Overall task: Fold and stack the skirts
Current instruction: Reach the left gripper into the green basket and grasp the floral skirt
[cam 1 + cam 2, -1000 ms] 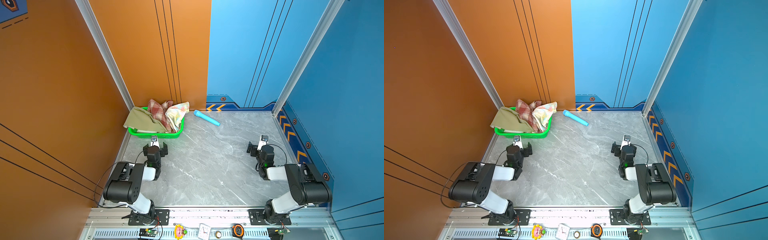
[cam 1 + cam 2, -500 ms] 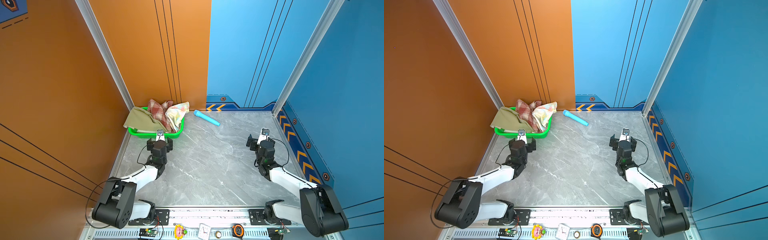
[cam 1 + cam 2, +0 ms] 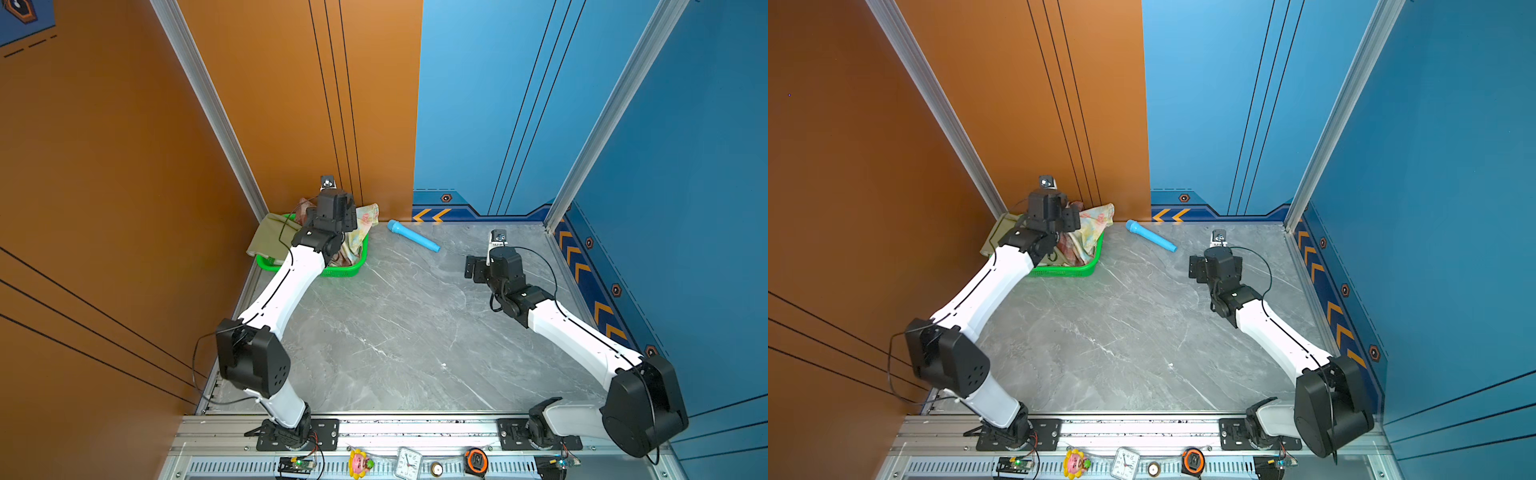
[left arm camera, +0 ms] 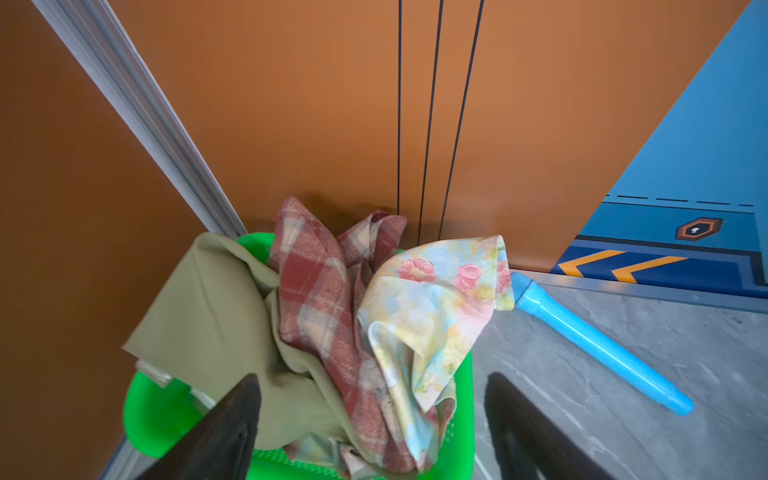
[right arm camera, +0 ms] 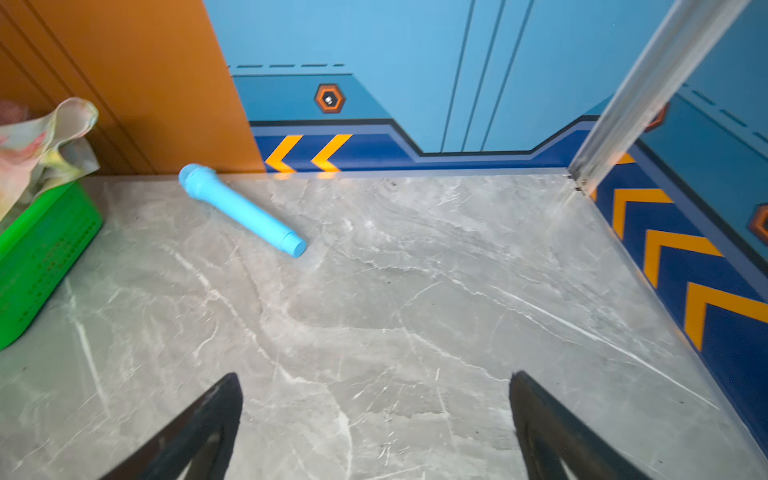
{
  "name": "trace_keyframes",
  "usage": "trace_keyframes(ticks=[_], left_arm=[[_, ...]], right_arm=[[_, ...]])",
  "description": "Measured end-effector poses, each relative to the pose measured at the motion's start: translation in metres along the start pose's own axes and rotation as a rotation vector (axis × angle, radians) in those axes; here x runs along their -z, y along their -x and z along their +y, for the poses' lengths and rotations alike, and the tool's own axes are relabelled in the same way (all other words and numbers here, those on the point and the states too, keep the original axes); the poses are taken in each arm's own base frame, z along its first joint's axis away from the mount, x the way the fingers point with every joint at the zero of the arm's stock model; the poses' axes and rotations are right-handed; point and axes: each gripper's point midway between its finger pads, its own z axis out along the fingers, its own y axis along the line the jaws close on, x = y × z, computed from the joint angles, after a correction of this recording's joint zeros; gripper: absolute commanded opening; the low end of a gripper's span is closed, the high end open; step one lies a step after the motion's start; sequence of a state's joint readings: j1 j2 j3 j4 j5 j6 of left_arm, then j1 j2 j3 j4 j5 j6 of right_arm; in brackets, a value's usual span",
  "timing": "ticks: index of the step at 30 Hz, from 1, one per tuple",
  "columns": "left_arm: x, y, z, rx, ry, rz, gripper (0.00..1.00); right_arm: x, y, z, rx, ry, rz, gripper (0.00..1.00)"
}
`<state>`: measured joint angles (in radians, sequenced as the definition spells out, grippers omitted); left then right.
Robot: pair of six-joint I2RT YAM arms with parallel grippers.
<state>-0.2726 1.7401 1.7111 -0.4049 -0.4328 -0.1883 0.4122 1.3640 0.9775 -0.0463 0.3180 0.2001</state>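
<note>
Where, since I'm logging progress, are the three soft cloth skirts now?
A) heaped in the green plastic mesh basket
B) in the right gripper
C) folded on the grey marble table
A: the olive-green skirt, plaid skirt and floral skirt lie crumpled in the green mesh basket.

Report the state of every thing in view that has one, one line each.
green basket, upright on the table, holding all three skirts.
olive skirt, unfolded, draped over the basket rim.
plaid skirt, unfolded, bunched in the basket.
floral skirt, unfolded, bunched in the basket, one corner sticking up.
blue tube, lying on its side on the table.
left hand, open, above the skirts, gripping nothing.
right hand, open, over the table, empty.
</note>
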Motion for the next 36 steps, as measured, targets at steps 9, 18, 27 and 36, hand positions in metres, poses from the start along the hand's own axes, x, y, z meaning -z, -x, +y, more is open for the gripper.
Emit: trace_keyframes(ticks=[9, 18, 27, 36], left_arm=[[-0.085, -0.099, -0.018, -0.120, 0.041, 0.330, 0.78], [-0.130, -0.115, -0.026, -0.135, 0.076, 0.358, 0.69], [-0.147, -0.093, -0.031, -0.119, 0.067, 0.294, 0.00], [-0.139, -0.075, -0.037, -0.104, 0.019, 0.265, 0.00]], right_arm=[[0.008, -0.008, 0.028, 0.062, 0.080, 0.074, 1.00], [0.012, -0.017, 0.037, 0.105, 0.103, 0.102, 1.00], [0.016, -0.016, 0.039, 0.121, 0.109, 0.098, 1.00], [0.017, -0.011, 0.040, 0.117, 0.111, 0.089, 1.00]])
